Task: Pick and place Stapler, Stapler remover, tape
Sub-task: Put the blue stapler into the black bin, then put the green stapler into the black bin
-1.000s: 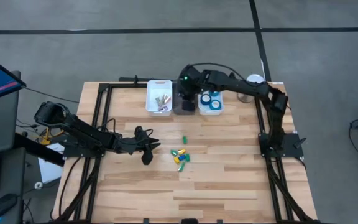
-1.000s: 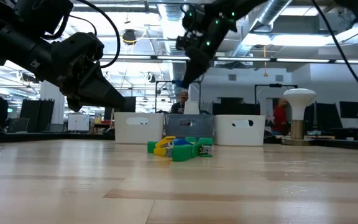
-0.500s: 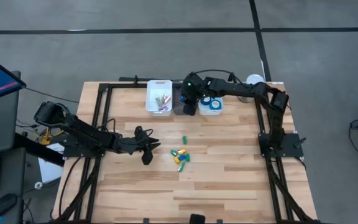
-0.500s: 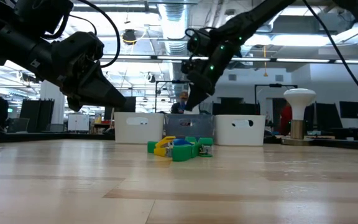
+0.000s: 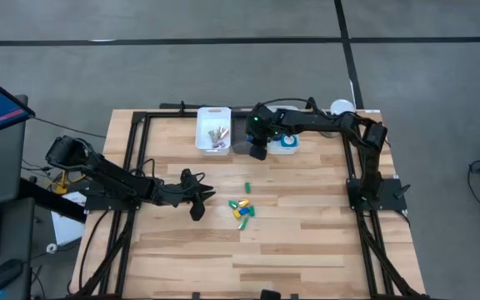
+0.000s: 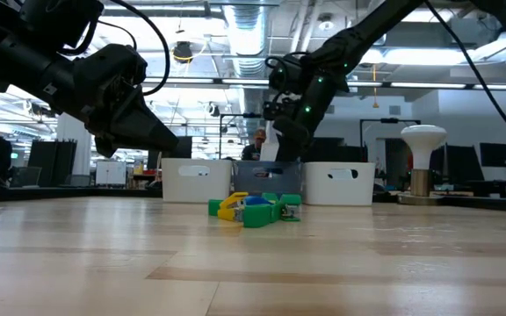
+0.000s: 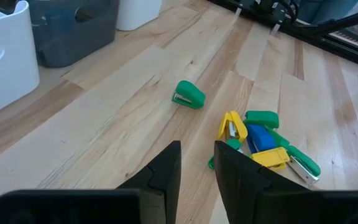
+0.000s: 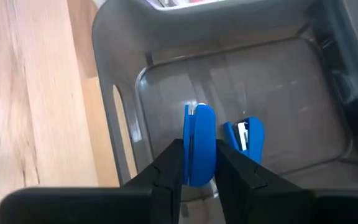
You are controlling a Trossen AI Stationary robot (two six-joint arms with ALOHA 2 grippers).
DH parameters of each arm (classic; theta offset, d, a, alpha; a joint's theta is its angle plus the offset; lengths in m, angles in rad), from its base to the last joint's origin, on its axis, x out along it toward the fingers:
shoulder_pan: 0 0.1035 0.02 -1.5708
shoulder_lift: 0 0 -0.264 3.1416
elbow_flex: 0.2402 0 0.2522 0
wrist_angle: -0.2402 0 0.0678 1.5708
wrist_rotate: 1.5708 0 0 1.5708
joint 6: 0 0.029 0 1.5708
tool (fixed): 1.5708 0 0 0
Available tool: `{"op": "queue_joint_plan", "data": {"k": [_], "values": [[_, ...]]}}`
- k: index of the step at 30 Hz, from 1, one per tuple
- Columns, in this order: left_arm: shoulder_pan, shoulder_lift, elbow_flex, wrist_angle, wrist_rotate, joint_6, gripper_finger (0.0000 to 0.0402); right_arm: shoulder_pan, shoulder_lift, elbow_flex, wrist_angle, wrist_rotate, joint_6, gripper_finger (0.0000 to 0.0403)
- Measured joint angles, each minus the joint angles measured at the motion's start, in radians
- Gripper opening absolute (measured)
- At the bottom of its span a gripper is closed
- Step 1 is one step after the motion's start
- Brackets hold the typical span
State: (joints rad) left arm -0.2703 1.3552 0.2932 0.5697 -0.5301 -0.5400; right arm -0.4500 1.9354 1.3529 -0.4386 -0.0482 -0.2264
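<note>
My right gripper (image 5: 257, 150) is shut on a small blue stapler (image 8: 199, 143) over the grey bin (image 5: 242, 148), where another blue stapler (image 8: 244, 137) lies on the floor. Blue tape rolls (image 5: 286, 137) lie in the white bin right of it. A pile of small green, yellow and blue staplers (image 5: 242, 210) lies mid-table, with one green stapler (image 7: 188, 95) apart. My left gripper (image 5: 205, 204) hangs empty just left of the pile, its fingers a narrow gap apart (image 7: 197, 155). My right gripper pinches the blue stapler by its two flat sides (image 8: 191, 163) between its two fingers. The fingers come from above, pointing down into the grey bin. The stapler stands on edge in the hold, clear of the bin's floor.
A white bin (image 5: 213, 132) with small pale pieces stands left of the grey bin. The three bins line the table's far edge. A white mushroom-shaped object (image 6: 422, 136) stands at the far right corner. Bare wood lies toward the near edge.
My right gripper has gone down and toward the near edge, from above the bins' far side to low over the grey bin, still shut on the blue stapler.
</note>
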Motion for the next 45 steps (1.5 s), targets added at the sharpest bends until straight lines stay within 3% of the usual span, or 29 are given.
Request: {"op": "queue_joint_plan", "data": {"k": [18, 25, 32, 41, 45], "values": [[0.0, 0.0, 0.0, 0.0, 0.0, 0.0, 0.0088, 0.012, 0.0, 0.0, -0.001, 0.0, 0.003, 0.0159], [0.0, 0.0, 0.0, 0.0, 0.0, 0.0, 0.0088, 0.012, 0.0, 0.0, 0.002, 0.0, 0.002, 0.0165], [0.0, 0.0, 0.0, -0.001, 0.0, 0.0, 0.0088, 0.034, -0.001, 0.001, 0.003, 0.009, -0.025, 0.0145], [-0.003, 0.0, 0.0, -0.001, 0.0, 0.0, 0.0088, 0.126, -0.113, 0.002, -0.009, 0.229, -0.061, 0.0133], [-0.036, 0.0, 0.0, -0.005, 0.008, 0.007, 0.0088, 0.201, -0.203, -0.008, -0.013, 0.259, -0.016, 0.0136]]}}
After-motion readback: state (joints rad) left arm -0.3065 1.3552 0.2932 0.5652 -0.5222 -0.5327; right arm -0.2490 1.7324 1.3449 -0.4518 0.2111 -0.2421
